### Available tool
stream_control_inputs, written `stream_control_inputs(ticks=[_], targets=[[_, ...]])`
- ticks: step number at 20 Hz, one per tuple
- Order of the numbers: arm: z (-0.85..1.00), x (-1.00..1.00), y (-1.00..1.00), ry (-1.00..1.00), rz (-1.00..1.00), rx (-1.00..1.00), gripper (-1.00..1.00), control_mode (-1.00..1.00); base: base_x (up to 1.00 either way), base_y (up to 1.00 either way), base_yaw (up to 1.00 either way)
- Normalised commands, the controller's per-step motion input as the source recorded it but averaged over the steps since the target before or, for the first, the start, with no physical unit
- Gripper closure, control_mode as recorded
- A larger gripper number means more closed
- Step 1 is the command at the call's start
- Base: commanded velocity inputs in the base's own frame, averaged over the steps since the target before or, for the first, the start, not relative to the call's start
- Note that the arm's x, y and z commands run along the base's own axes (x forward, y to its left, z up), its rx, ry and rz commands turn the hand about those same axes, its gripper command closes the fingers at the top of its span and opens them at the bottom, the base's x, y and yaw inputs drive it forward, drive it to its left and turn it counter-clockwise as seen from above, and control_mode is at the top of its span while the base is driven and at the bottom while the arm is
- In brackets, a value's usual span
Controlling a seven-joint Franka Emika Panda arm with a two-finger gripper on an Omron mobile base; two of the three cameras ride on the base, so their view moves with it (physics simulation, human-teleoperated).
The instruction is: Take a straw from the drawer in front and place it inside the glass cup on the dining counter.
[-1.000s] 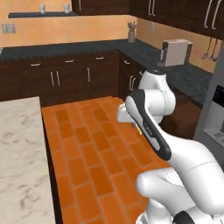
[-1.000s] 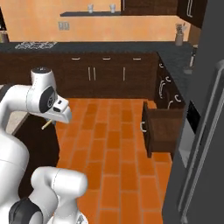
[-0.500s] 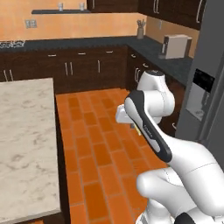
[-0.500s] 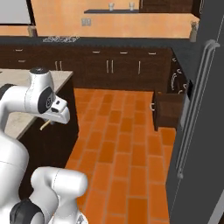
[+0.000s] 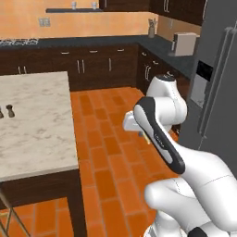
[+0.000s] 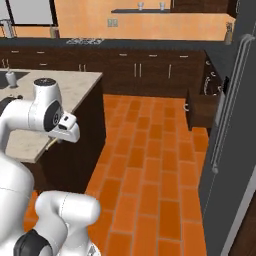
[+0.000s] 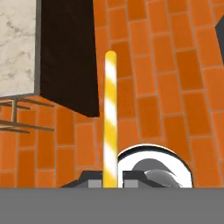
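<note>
My gripper point(image 7: 109, 178) is shut on the straw point(image 7: 109, 118), a thin yellow-and-white striped stick that points straight up from between the fingertips in the hand view. In the left base view the gripper point(image 5: 140, 133) hangs over the orange floor, right of the dining counter point(image 5: 37, 115), with the straw point(image 5: 146, 138) poking out beneath it. From the right base view the gripper point(image 6: 60, 136) sits beside the counter's point(image 6: 75, 87) edge. The drawer point(image 6: 202, 107) stands pulled open by the fridge. The glass cup stands on the counter.
Salt and pepper shakers point(image 5: 7, 111) stand on the island's left part. A dark sink point(image 6: 9, 79) is set in the island. The tall grey fridge point(image 6: 235, 125) walls off the right. Thin stool legs point(image 7: 17, 118) show below the counter corner point(image 7: 17, 43). Orange brick floor lies between.
The whole picture has shifted as the base turned left: the island has come into view and grown, and the drawer has slid right. The arm keeps its pose with the straw held.
</note>
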Motion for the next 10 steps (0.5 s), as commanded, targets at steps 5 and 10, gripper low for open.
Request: stream_control_inputs(ticks=[5, 10], targets=[[0.0, 0.0, 0.0, 0.0, 0.0, 0.0, 1.0, 1.0, -0.21, 1.0, 0.0], [0.0, 0.0, 0.0, 0.0, 0.0, 0.0, 1.0, 1.0, -0.24, 1.0, 0.0]])
